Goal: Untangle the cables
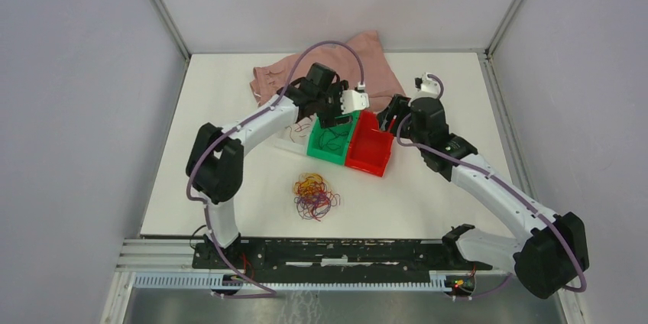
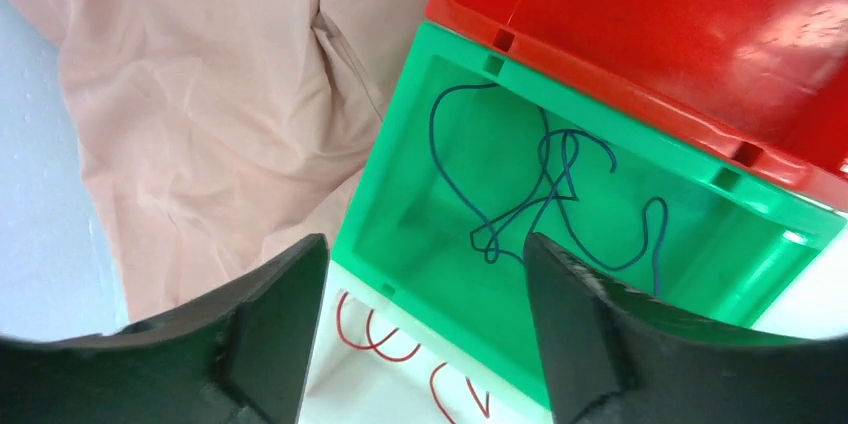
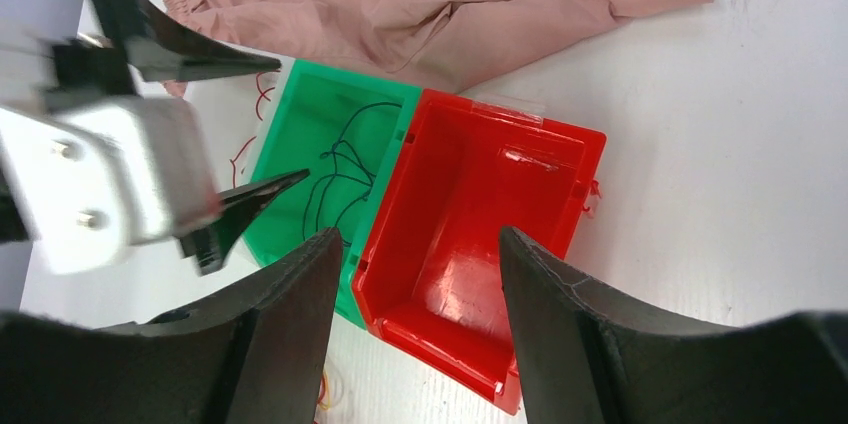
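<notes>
cables [image 1: 313,196] clumped lower centre | left gripper [image 2: 424,254] spread wide, empty, over green bin [image 2: 375,194] with blue strand [image 2: 548,169] | right gripper [image 3: 420,239] spread wide, empty, over red bin [image 3: 578,189]

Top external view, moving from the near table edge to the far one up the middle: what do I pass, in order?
Tangled cable clump → green bin, with the red bin beside it → pink cloth.

The cables [image 1: 314,196] are red, orange-yellow and purple, with a green bin [image 1: 325,157], red bin [image 1: 367,163], pink cloth [image 1: 378,60], white table [image 1: 428,202].
</notes>
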